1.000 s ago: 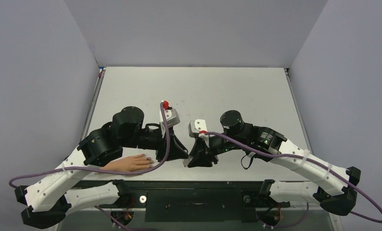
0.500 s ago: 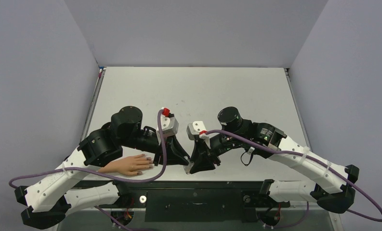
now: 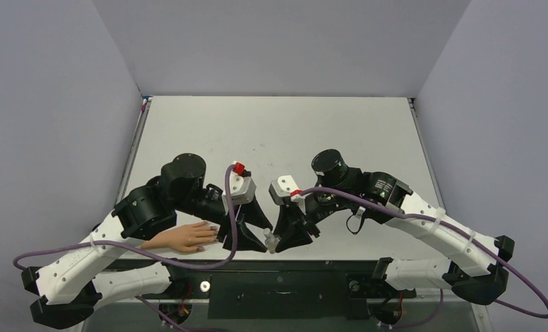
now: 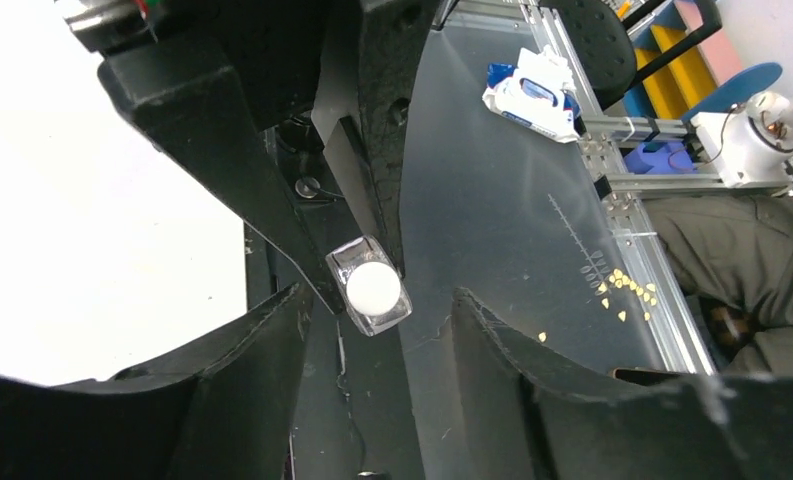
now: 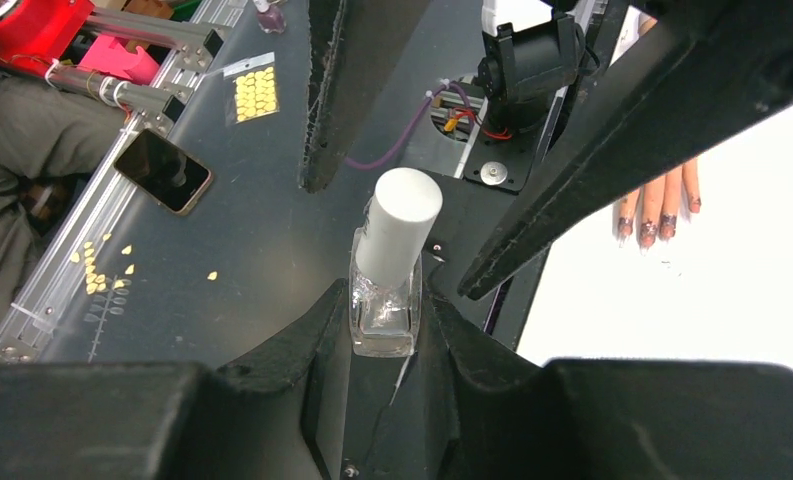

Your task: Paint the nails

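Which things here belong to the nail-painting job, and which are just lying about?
For the job:
- nails on the fake hand
- clear bottle with white cap, clamped in the right gripper
- left gripper, open around that cap

Lying about, off the table:
- phone
- wipes pack
- sheet of yellow dots
- loose yellow bits

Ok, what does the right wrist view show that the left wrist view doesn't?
Only the right wrist: the fake hand's nails, and the bottle seen side-on. Only the left wrist: the cap seen end-on, and a wipes pack off to the side. Both: the bottle clamped in the right gripper, with the left gripper open and facing it.
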Robot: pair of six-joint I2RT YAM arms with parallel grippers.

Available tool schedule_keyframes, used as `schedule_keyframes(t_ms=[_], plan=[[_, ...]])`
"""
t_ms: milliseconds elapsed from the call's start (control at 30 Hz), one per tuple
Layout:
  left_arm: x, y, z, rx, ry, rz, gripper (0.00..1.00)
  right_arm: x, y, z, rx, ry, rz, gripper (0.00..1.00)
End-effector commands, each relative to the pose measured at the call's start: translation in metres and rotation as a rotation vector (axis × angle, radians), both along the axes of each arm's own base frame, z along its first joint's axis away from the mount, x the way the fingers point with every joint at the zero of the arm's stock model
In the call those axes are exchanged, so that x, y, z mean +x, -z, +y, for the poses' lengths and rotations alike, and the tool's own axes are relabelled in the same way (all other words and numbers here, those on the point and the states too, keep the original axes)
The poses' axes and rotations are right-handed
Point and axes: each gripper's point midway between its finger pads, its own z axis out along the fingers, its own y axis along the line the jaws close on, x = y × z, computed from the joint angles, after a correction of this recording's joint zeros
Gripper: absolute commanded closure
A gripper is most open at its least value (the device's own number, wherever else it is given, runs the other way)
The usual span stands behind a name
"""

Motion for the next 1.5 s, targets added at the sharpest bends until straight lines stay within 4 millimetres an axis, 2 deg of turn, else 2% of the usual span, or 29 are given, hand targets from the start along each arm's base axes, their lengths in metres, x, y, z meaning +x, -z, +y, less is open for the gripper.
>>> schedule_keyframes(t_ms=[0,133,167,267,400,433,467,500,533,600,800,833,867,900,933,967,1000,1033,1067,1100,1133,1167,1200,1233,1267,1367,1400,1433,1467], plan=[[0.005,-0.011,0.003,-0.028,-0.045,-0.05,0.39,-0.002,-0.021,-0.001,0.085,-0.04,-0.064,1.0],[0.015,-0.021,0.005,-0.056,-0.121,-0.073,0.11,-0.001,-0.012,-0.002,0.054,-0.03,-0.071,1.0],[0.017,-0.022,0.005,-0.058,-0.137,-0.072,0.0,0.0,-0.009,-0.002,0.047,-0.024,-0.076,1.0],[0.027,-0.027,0.012,-0.067,-0.219,-0.095,0.03,0.003,-0.004,-0.003,0.034,-0.002,-0.093,1.0],[0.044,-0.024,0.026,-0.058,-0.366,-0.121,0.03,0.023,0.001,0.001,0.04,0.118,-0.158,1.0],[0.045,-0.021,0.032,-0.053,-0.397,-0.12,0.03,0.035,0.006,0.0,0.03,0.191,-0.184,1.0],[0.052,-0.019,0.035,-0.044,-0.446,-0.125,0.03,0.043,0.0,0.005,0.067,0.242,-0.191,1.0],[0.054,-0.013,0.041,-0.034,-0.477,-0.118,0.03,0.054,0.009,0.003,0.055,0.316,-0.211,1.0],[0.064,-0.009,0.046,-0.02,-0.549,-0.115,0.03,0.063,0.004,0.007,0.085,0.367,-0.218,1.0],[0.076,0.0,0.058,0.006,-0.658,-0.11,0.03,0.092,0.014,0.004,0.08,0.535,-0.251,1.0],[0.11,0.031,0.101,0.065,-0.976,-0.108,0.03,0.148,0.039,0.002,0.122,0.847,-0.269,1.0],[0.114,0.037,0.108,0.078,-1.019,-0.112,0.03,0.155,0.033,0.005,0.174,0.883,-0.271,1.0],[0.115,0.043,0.111,0.088,-1.04,-0.102,0.04,0.164,0.051,0.0,0.147,0.942,-0.258,1.0],[0.119,0.044,0.118,0.085,-1.079,-0.107,0.04,0.171,0.041,0.003,0.216,0.982,-0.241,1.0],[0.121,0.051,0.12,0.097,-1.101,-0.101,0.03,0.178,0.055,0.0,0.211,1.032,-0.242,1.0],[0.125,0.052,0.128,0.1,-1.15,-0.107,0.03,0.183,0.053,0.001,0.249,1.061,-0.226,1.0],[0.127,0.06,0.132,0.117,-1.178,-0.098,0.03,0.188,0.071,-0.003,0.225,1.1,-0.224,1.0],[0.131,0.061,0.139,0.116,-1.223,-0.103,0.03,0.193,0.067,-0.002,0.267,1.124,-0.211,1.0],[0.132,0.067,0.142,0.126,-1.241,-0.096,0.04,0.197,0.085,-0.004,0.236,1.152,-0.208,1.0],[0.133,0.067,0.145,0.118,-1.259,-0.097,0.03,0.2,0.084,-0.003,0.262,1.169,-0.198,1.0],[0.133,0.072,0.144,0.117,-1.259,-0.094,0.03,0.204,0.102,-0.004,0.228,1.191,-0.198,1.0],[0.131,0.072,0.144,0.101,-1.25,-0.091,0.04,0.207,0.103,-0.002,0.247,1.205,-0.187,1.0],[0.131,0.074,0.143,0.085,-1.251,-0.086,0.04,0.211,0.119,-0.004,0.215,1.227,-0.188,1.0],[0.132,0.077,0.142,0.082,-1.252,-0.082,0.04,0.214,0.119,-0.003,0.241,1.243,-0.178,1.0],[0.132,0.081,0.141,0.076,-1.254,-0.074,0.04,0.218,0.136,-0.005,0.209,1.265,-0.181,1.0],[0.133,0.09,0.141,0.077,-1.262,-0.063,0.04,0.229,0.152,-0.009,0.235,1.337,-0.171,1.0],[0.133,0.095,0.14,0.087,-1.264,-0.063,0.04,0.233,0.165,-0.008,0.211,1.354,-0.173,1.0],[0.134,0.097,0.14,0.09,-1.265,-0.063,0.04,0.238,0.165,-0.01,0.233,1.39,-0.166,1.0],[0.134,0.101,0.14,0.096,-1.265,-0.063,0.04,0.241,0.179,-0.01,0.199,1.402,-0.169,1.0]])
